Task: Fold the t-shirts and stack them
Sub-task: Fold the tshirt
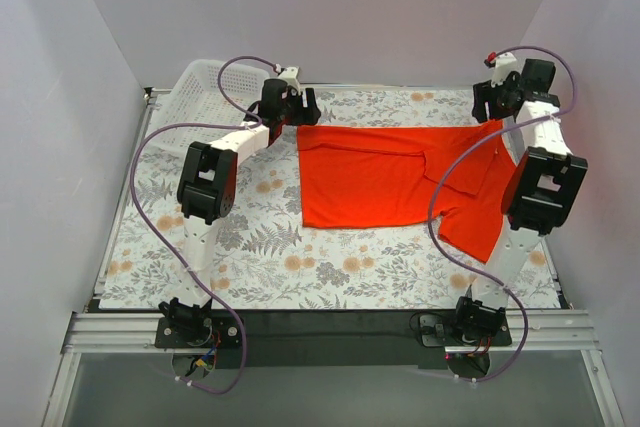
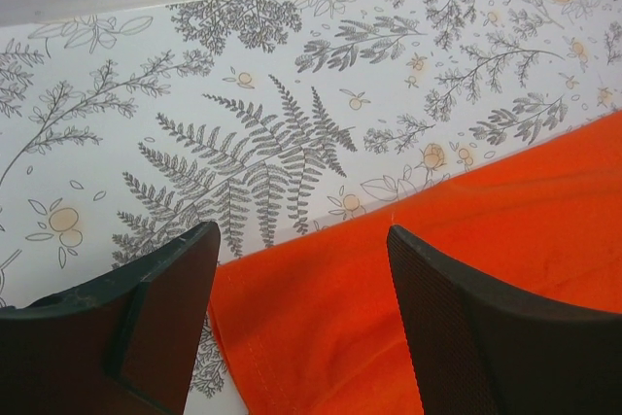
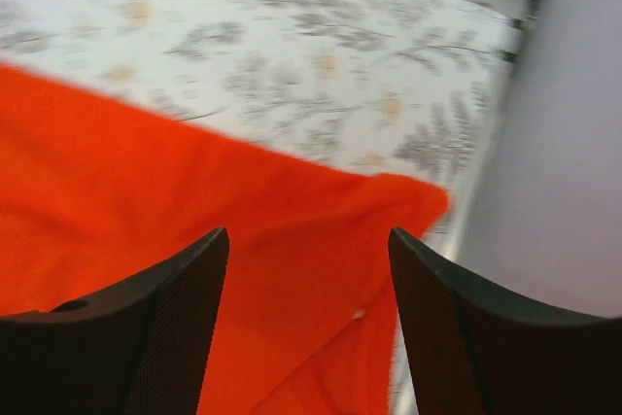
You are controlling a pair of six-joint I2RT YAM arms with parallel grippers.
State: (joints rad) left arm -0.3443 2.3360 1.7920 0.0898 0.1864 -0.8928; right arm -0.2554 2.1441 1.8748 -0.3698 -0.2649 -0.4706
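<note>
An orange-red t-shirt (image 1: 400, 175) lies folded across the far half of the table, one sleeve trailing toward the right arm. My left gripper (image 1: 297, 110) hovers open over the shirt's far left corner (image 2: 321, 318), both fingers apart with the hemmed corner lying flat between them. My right gripper (image 1: 497, 107) stands open above the far right corner (image 3: 321, 259); the fabric lies loose beneath its spread fingers and is not pinched.
A white mesh basket (image 1: 200, 97) sits at the far left corner, just behind the left arm. The fern-patterned tablecloth (image 1: 250, 247) covers the table. Grey walls close in on the left, the back and the right (image 3: 573, 162), close to the right gripper.
</note>
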